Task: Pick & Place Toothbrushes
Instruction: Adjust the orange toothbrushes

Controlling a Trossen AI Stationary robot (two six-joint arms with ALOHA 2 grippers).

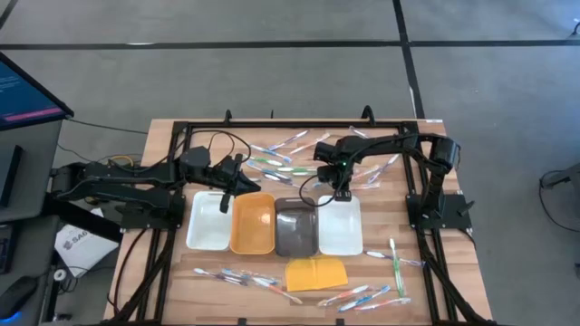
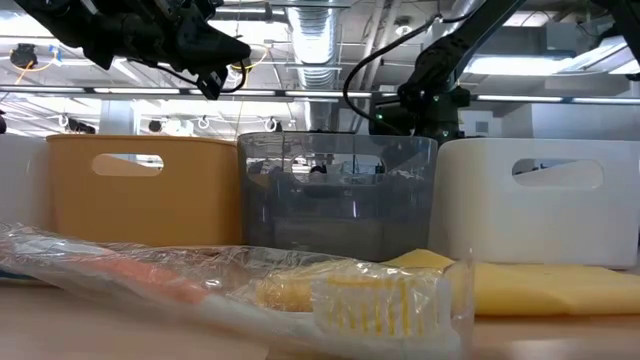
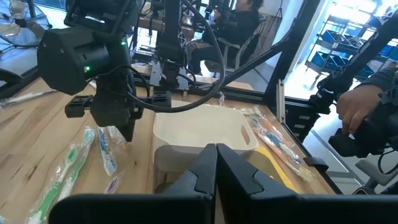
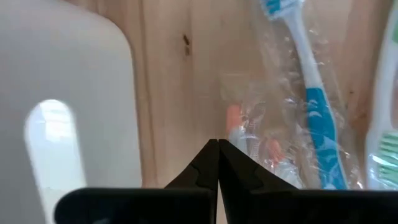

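Toothbrushes (image 1: 281,161) lie scattered on the worktop (image 1: 163,145) behind and in front of the tray row. Right gripper (image 1: 343,193), closed and empty, hangs at the back edge of the white tray (image 1: 341,228). Left gripper (image 1: 227,201), closed and empty, hovers over the orange tray (image 1: 253,224).

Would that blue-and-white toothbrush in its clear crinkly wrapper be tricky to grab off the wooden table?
Probably somewhat. The blue-and-white toothbrush looks thin and light, lying flat on the wood, leaving little to pinch. Its clear wrapper looks glossy and loose, so it may slip or crumple between fingers.
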